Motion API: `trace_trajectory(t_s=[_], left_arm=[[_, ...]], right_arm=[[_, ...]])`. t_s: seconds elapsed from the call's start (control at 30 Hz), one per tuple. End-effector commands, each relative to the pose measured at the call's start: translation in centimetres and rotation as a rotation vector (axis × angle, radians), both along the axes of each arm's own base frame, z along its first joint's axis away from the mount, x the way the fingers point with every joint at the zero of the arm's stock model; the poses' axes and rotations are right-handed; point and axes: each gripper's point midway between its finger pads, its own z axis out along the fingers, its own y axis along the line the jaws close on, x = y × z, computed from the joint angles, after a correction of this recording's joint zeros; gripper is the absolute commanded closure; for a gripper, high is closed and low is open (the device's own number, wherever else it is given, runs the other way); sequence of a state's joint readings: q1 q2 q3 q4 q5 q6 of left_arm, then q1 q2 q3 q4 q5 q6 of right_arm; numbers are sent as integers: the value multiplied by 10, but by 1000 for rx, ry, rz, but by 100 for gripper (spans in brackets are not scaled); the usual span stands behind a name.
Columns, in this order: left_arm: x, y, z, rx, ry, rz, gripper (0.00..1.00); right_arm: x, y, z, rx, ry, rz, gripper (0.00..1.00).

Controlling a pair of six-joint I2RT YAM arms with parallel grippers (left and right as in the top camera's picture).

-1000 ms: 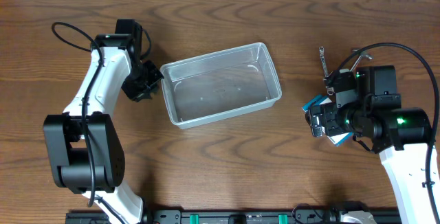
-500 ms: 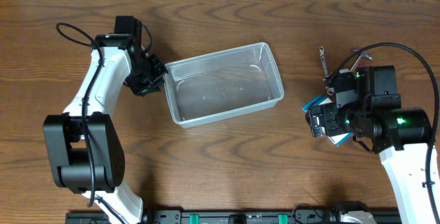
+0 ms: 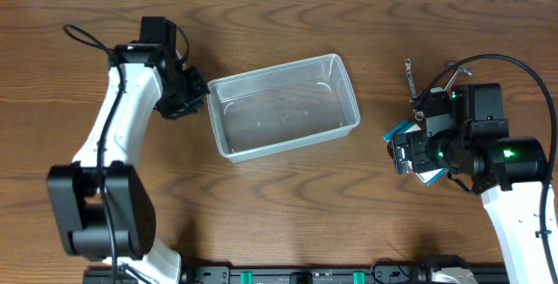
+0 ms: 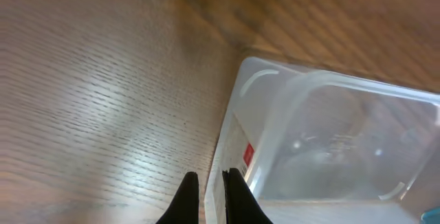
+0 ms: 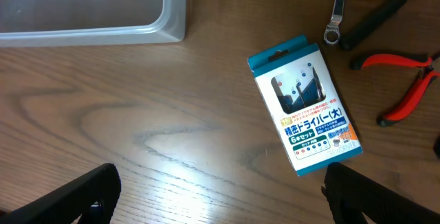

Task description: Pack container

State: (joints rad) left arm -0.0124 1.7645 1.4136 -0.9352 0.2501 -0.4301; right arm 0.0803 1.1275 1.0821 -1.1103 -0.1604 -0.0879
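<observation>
The clear plastic container (image 3: 275,110) lies empty at the middle of the table, tilted a little. My left gripper (image 3: 199,99) is at its left short end. In the left wrist view the fingers (image 4: 210,189) are shut above the left end of the container (image 4: 330,141). My right gripper (image 3: 410,155) is at the right, wide open and empty. In the right wrist view its fingers (image 5: 220,196) hover over bare table, with a corner of the container (image 5: 89,35) at the top left.
A blue-and-white screwdriver set box (image 5: 306,104) lies by the right gripper and also shows overhead (image 3: 399,129). Beyond it lie a small wrench (image 5: 337,11), a black-handled tool (image 5: 378,14) and red-handled pliers (image 5: 405,86). The wrench also shows overhead (image 3: 408,77).
My left gripper rose a little at the container's left end. The container shifted slightly to the right. The right arm has not moved.
</observation>
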Motion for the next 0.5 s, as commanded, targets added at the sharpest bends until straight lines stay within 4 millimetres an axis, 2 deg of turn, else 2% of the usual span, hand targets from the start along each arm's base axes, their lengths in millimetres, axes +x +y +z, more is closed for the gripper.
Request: trace_trajectory(t_s=[0.0,0.17,0.47], left_arm=[[1,3,19,47,-69,-89,94],[-14,-15,29,7,-68,-211,94],[-31,-55,28,-16,-37,-339,94]], right_arm=[[2,2,9,2,-28,12,3],[2,3,9,2,-28,13,3],[1,2,9,2,-28,12,3]])
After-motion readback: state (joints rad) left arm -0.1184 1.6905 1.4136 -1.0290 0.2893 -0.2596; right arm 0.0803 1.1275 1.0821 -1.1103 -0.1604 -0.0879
